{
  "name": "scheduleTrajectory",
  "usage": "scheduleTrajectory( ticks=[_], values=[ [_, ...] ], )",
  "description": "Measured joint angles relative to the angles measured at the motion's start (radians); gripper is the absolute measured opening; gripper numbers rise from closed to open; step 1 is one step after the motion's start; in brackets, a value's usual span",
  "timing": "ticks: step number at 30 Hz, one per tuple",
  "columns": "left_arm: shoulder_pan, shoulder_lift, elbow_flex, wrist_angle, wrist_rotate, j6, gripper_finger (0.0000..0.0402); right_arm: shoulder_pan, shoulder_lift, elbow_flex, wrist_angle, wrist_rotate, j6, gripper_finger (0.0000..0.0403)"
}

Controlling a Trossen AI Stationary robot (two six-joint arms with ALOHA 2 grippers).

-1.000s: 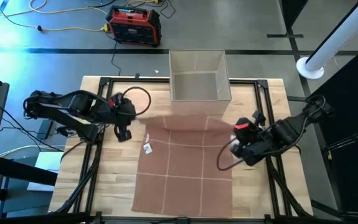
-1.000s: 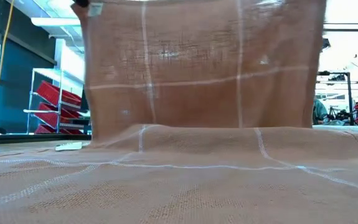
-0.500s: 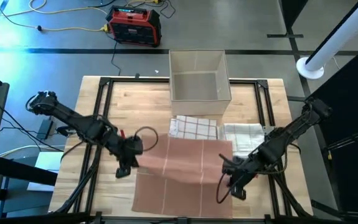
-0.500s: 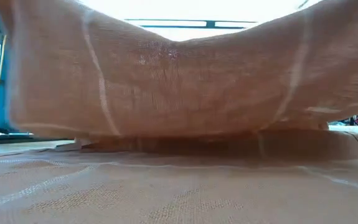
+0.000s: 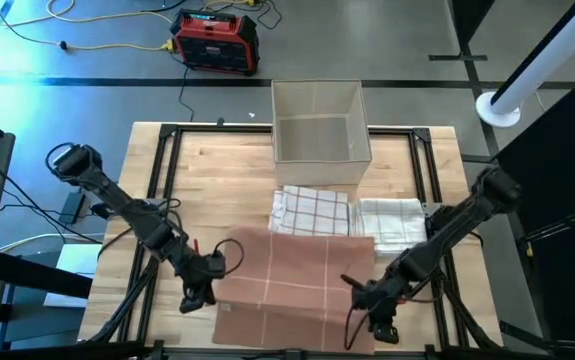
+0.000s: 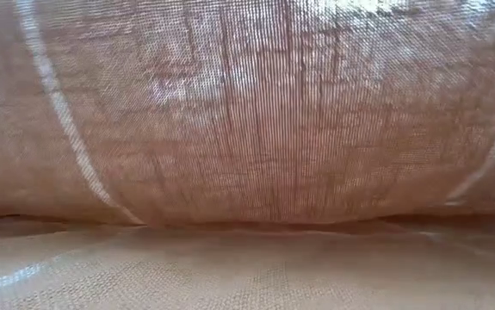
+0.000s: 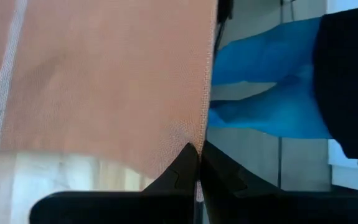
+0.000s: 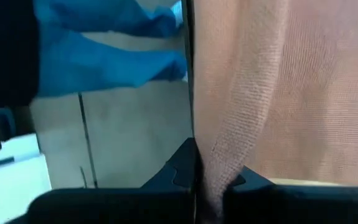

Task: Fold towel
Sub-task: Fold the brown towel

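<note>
Towel (image 5: 292, 272), reddish-brown with thin pale lines, is pinched in both of my grippers. My left gripper (image 5: 199, 296) has its jaws clenched on the cloth's left edge, near the front left part of the table (image 5: 232, 165); in my left wrist view the two dark fingers (image 7: 179, 174) meet tight on the hem of the fabric (image 7: 98, 81). My right gripper (image 5: 379, 322) grasps the opposite edge at the front right, its fingers (image 8: 182, 165) closed on a bunched fold of the cloth (image 8: 259, 87) in the right wrist view.

Between the two grips the towel is doubled over on itself, the upper layer stretched across the front half of the wooden table with a strip of the lower layer showing beneath it at the front edge. In the low view the fabric (image 6: 247, 112) fills nearly everything, the raised layer hanging just over the layer lying on the tabletop.

Just behind the brown towel lie two folded cloths side by side: a white checked one (image 5: 310, 210) and a white one (image 5: 391, 220) with fainter checks. Farther back stands an open box (image 5: 319, 125). On the floor beyond the table sits a red and black case (image 5: 215, 40).
</note>
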Motion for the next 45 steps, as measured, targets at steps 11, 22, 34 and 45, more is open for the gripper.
scheduleTrajectory(
  ticks=[11,22,34,45],
  values=[
    [-0.052,0.127,0.001,0.167,0.087,-0.095,0.0066,0.003,0.065,0.000,0.057,-0.061,-0.018,0.0048],
    [-0.082,0.193,0.001,0.057,0.149,-0.142,0.0162,0.018,0.082,0.000,0.055,-0.357,0.144,0.0214],
    [-0.049,0.142,0.000,-0.013,-0.198,-0.066,0.0114,-0.024,-0.056,0.000,-0.194,0.064,0.224,0.0083],
    [0.197,-0.037,0.003,-0.225,-0.384,0.323,0.0029,-0.335,-0.340,0.002,-0.654,0.297,-0.145,0.0049]
  ],
)
